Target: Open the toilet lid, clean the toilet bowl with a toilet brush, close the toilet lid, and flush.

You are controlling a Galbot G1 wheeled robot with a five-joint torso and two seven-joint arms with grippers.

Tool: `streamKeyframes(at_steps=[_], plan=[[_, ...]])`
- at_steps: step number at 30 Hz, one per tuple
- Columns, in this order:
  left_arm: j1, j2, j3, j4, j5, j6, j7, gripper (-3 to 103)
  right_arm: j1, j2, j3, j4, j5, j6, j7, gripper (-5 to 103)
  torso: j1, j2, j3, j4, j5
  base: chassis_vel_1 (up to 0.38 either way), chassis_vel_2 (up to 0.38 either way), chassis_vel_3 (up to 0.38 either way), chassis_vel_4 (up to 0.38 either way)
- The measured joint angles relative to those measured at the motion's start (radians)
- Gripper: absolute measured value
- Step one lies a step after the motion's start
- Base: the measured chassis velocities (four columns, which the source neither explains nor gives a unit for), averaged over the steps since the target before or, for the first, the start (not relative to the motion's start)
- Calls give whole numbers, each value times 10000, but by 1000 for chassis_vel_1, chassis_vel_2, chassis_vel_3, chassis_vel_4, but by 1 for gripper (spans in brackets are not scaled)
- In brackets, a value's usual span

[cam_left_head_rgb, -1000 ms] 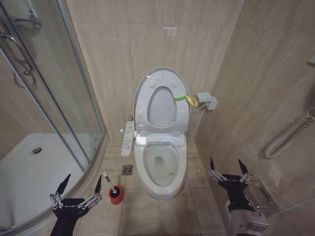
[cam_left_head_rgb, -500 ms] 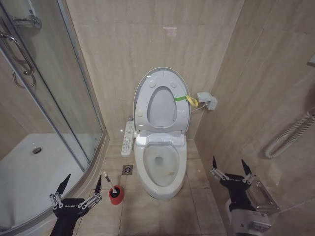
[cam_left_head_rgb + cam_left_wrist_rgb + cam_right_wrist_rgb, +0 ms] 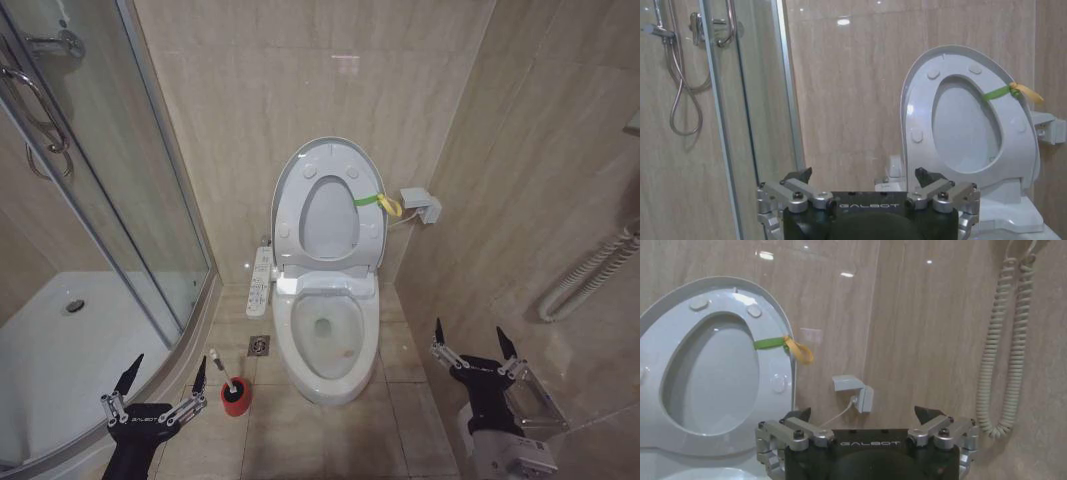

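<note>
A: What sort of room is it?

B: A small bathroom with beige marbled wall tiles (image 3: 250, 90) and a tiled floor. On the far left stands a glass shower enclosure (image 3: 90, 200) with a white shower tray (image 3: 60, 350) behind it. In the left wrist view a chrome shower hose (image 3: 680, 90) hangs behind the glass.

A: And moving right from there?

B: The left gripper (image 3: 165, 385) hangs low beside the curved edge of the tray, its two dark fingers spread wide apart with nothing between them. Just to its right the toilet brush (image 3: 224, 372) stands tilted in its red holder cup (image 3: 235, 396) on the floor, close to the base of the toilet. Behind it a small floor drain (image 3: 259, 345) is set in the tiles, and a white control panel (image 3: 259, 283) runs along the toilet's side.

A: Where is the toilet lid?

B: The toilet lid (image 3: 330, 205) is raised and leans back against the wall, the ring seat up with it, and a yellow-green strap loop (image 3: 378, 203) hangs at its right edge. Below it the toilet bowl (image 3: 325, 340) lies open.

A: Further right?

B: A white wall box (image 3: 422, 205) with a cable sits beside the lid. The right gripper (image 3: 475, 343) hangs near the right wall, its fingers likewise set apart and holding nothing. A coiled cord (image 3: 590, 275) hangs on that wall.

A: Any writing?

B: "GALBOT" reads in pale letters on each gripper body in both wrist views. The small markings on the control panel are too fine to read.
</note>
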Motion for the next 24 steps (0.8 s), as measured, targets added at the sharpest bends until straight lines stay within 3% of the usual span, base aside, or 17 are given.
streamKeyframes(at_steps=[24], plan=[[0,0,0,0,0,0,0,100,-10,9,9,58,31,-6,-139,100,0,0,0,0,0,0,0,0,0]])
